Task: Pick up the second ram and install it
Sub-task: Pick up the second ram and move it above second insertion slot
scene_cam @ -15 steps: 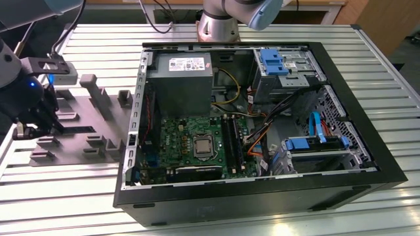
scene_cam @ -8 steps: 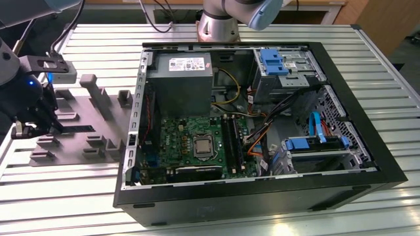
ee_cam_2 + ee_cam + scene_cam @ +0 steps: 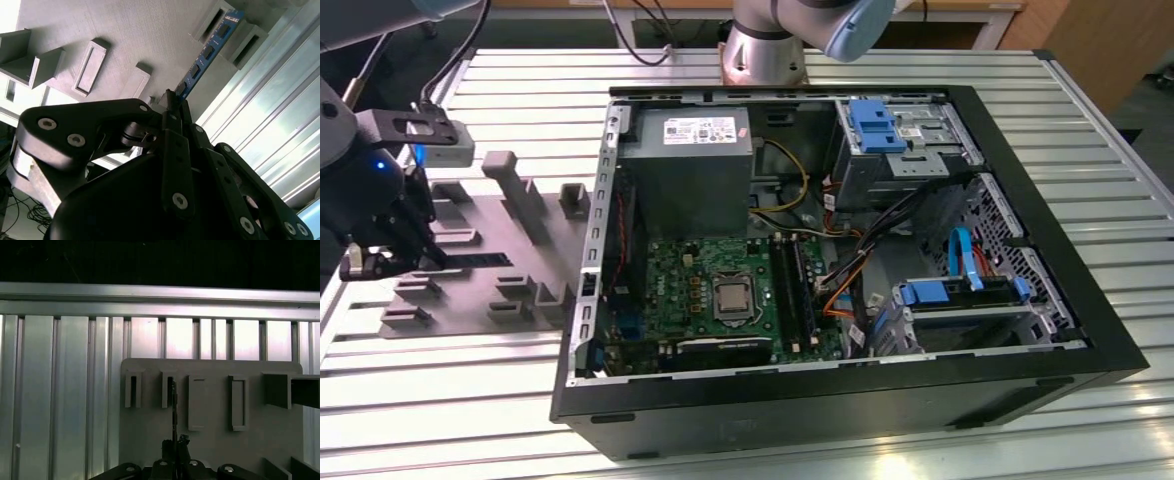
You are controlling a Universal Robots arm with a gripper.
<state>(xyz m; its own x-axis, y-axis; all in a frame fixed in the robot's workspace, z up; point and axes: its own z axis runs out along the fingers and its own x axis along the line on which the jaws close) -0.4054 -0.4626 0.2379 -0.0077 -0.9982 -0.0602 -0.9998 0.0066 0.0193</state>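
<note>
While the end effector pinches the second ram, its far end is in the air above grey holder blocks. It is lifted clear of them

The jaws pinch the second ram, its far end in the air above grey holder blocks.

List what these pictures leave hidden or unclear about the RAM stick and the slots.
1. Second wrist view: the near end of the second ram is hidden behind the gripper.
2. First wrist view: the same stick is edge-on, so its chips are hidden.
3. Exterior view: the memory slots are too small and dark to tell whether any is filled.
</note>
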